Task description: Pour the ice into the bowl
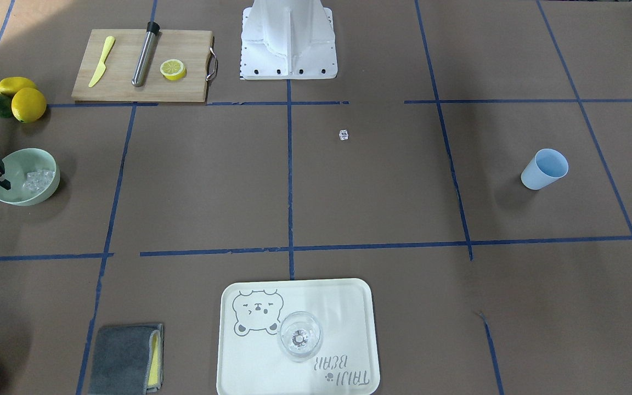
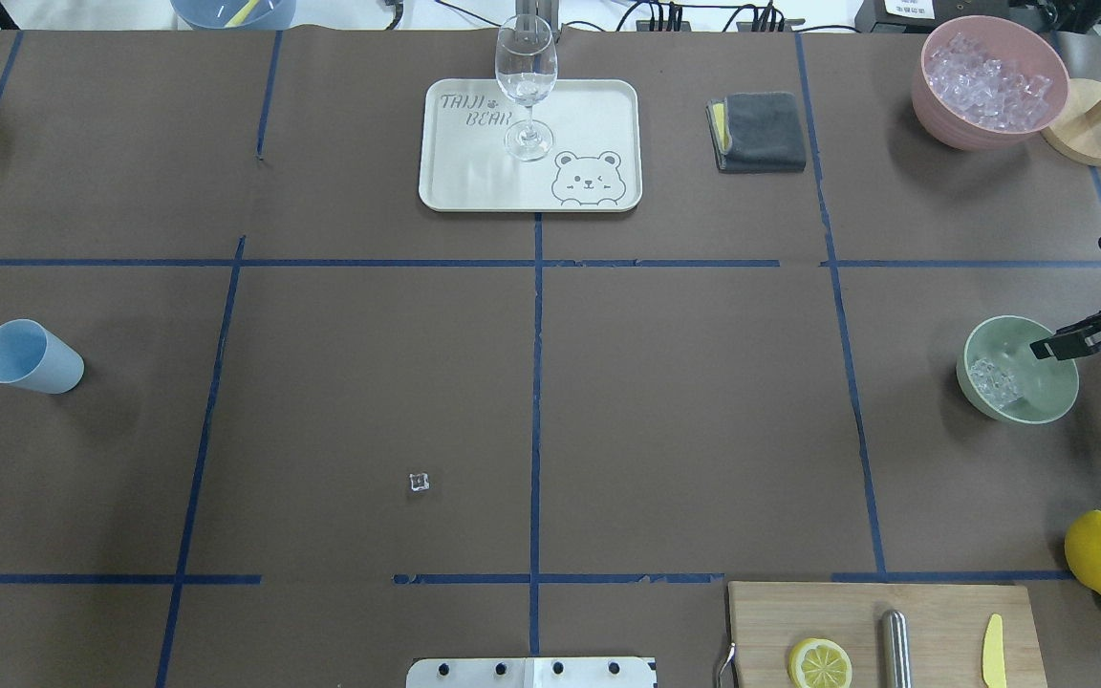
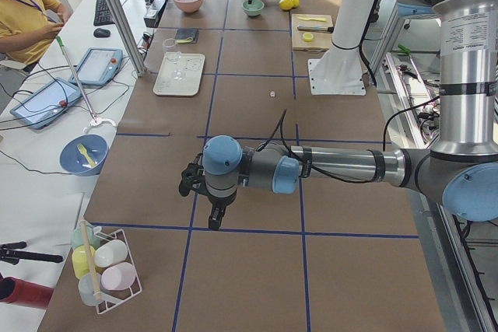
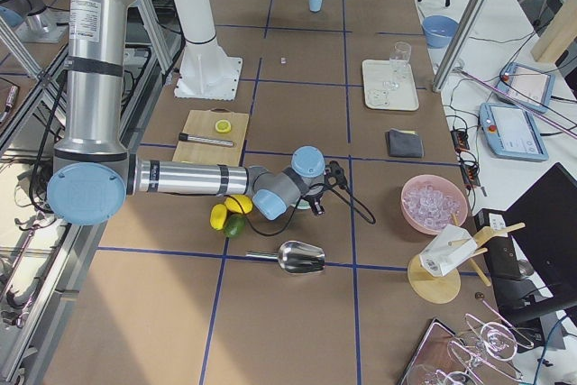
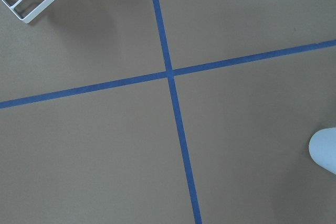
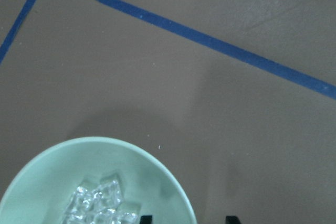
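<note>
Furniture: brown-covered table (image 2: 684, 411) gridded with blue tape (image 2: 535, 382); white side bench (image 3: 39, 200) alongside; aluminium post (image 3: 115, 13) at its edge
Light: bright, even; soft shadows

Brown paper-covered table (image 1: 382, 186), blue tape grid (image 1: 289, 181). Right on it: pale mint-green round bowl (image 1: 30, 200) mid left, light blue plastic cup (image 1: 543, 169) at right, one stray clear ice cube (image 1: 343, 134) near centre, cream rectangular tray (image 1: 349, 307) bottom centre, wooden cutting board (image 1: 184, 55) upper left.
</note>
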Available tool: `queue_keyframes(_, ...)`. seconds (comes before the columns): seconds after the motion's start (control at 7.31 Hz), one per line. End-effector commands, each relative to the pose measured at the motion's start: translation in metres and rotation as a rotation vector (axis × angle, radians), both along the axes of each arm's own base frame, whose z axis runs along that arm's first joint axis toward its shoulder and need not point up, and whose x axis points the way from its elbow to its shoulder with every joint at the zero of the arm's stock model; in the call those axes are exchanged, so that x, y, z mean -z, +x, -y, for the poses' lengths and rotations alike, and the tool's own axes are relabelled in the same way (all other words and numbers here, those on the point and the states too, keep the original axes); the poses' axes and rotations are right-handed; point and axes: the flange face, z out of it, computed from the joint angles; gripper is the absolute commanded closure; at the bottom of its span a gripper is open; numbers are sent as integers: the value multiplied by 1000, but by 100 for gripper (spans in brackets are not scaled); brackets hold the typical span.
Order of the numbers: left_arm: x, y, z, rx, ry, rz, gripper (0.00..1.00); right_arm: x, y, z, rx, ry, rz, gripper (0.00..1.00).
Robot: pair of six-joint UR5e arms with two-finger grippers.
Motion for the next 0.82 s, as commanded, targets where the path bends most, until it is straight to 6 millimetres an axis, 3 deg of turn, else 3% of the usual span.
queue_keyframes(0.0,-1,0,0,0,-1,0,0,12,58,33,-123,-50,-35,0)
queue_keyframes(0.14,-1,0,0,0,-1,0,0,12,90,49,-116,-45,-83,0)
queue_keyframes(0.27,-2,0,0,-1,-4,0,0,19,137,59,-112,-68,-128,0)
queue_keyframes(0.55,-11,-1,-2,0,-23,8,0,34,192,48,-117,-267,-171,0)
queue_keyframes(0.68,-15,-1,-5,0,-30,6,0,17,203,28,-130,-359,-179,0)
